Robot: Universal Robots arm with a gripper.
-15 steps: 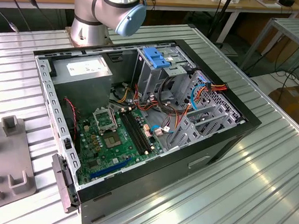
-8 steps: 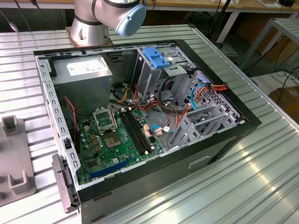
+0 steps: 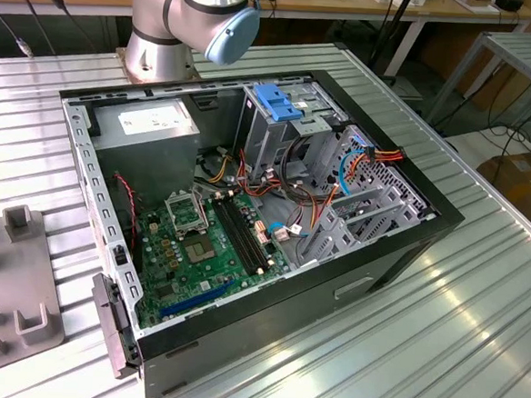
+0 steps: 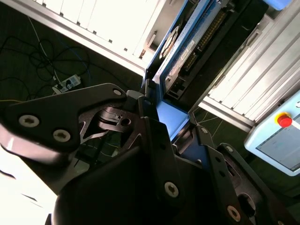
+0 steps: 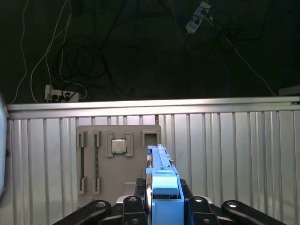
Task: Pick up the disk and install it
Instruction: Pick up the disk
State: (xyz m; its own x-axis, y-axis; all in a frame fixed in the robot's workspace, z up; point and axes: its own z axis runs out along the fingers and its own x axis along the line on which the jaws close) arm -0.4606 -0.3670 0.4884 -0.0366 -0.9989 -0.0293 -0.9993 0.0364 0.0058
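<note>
Gripper point(image 5: 161, 211) clamped shut on disk point(image 5: 161, 176) (blue rails, held edge-on betw. fingers), w/ grey fixture point(image 5: 101, 168), its chip point(image 5: 118, 146) & ribbed table point(image 5: 234, 154) beyond.

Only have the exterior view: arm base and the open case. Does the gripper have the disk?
Observer: Yes. In both wrist views the gripper is shut on the disk, with its fingers on either side of it.
Operator: What's it over?
Observer: The slatted table. In the first wrist view the disk is held edge-on above it, next to a grey tray.
Operator: Anything in the tray?
Observer: A square chip sits in one of its pockets.
</note>
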